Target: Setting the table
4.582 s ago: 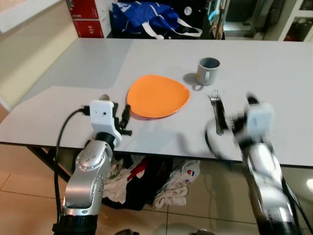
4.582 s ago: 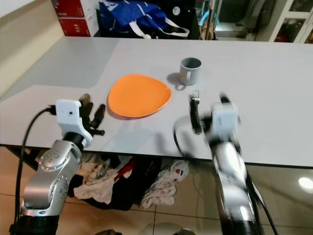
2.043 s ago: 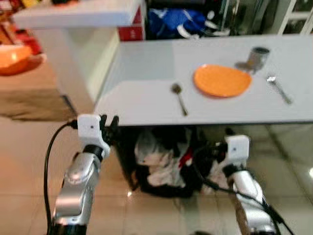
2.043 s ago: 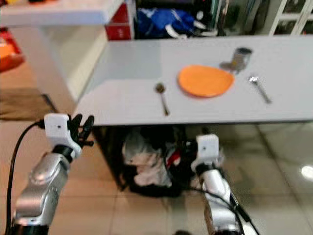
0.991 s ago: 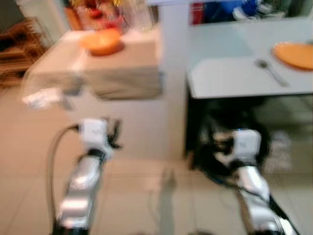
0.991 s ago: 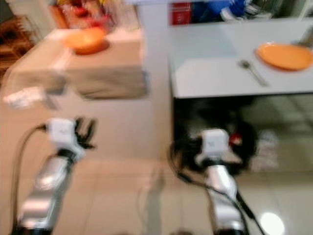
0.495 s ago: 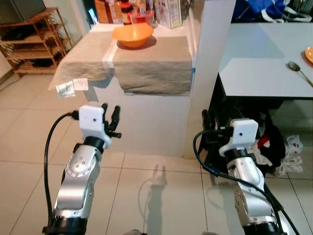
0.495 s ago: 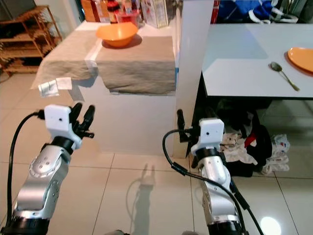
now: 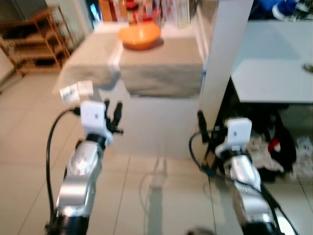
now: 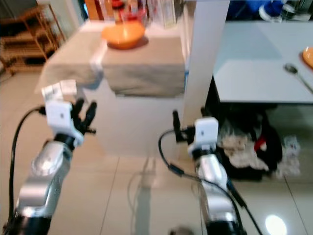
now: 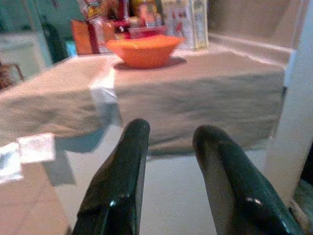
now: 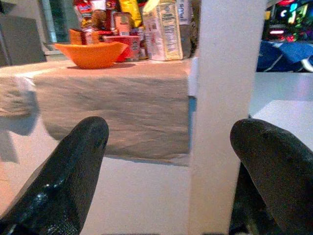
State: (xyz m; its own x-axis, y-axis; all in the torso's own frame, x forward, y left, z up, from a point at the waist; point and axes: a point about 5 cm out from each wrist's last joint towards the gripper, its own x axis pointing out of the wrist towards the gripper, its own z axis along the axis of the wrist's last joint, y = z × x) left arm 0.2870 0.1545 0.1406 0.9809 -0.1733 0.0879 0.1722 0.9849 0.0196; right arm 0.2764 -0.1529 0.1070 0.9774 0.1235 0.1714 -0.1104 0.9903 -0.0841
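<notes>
**Fetching the bowl: approach to the side counter**

We carry nothing. Our left gripper point(image 9: 112, 115) is raised at chest height, its two black fingers point(image 11: 122, 181) spread a little and empty; our right gripper point(image 10: 177, 125) is lower, jaws wide apart and likewise empty. Both point toward the cloth-covered counter point(image 9: 161, 68), which stands just beside the white pillar point(image 9: 220, 54) and the grey table point(image 9: 274, 63). We judge the step in hand to be the walk to the next item. That item, the orange bowl point(image 9: 140, 36), sits upright on the cloth near the counter's far edge, in front of cartons and jars point(image 12: 164, 29). It looks shallow, smooth and flared. Next we must step closer, then reach over the cloth to grip its rim.
</notes>
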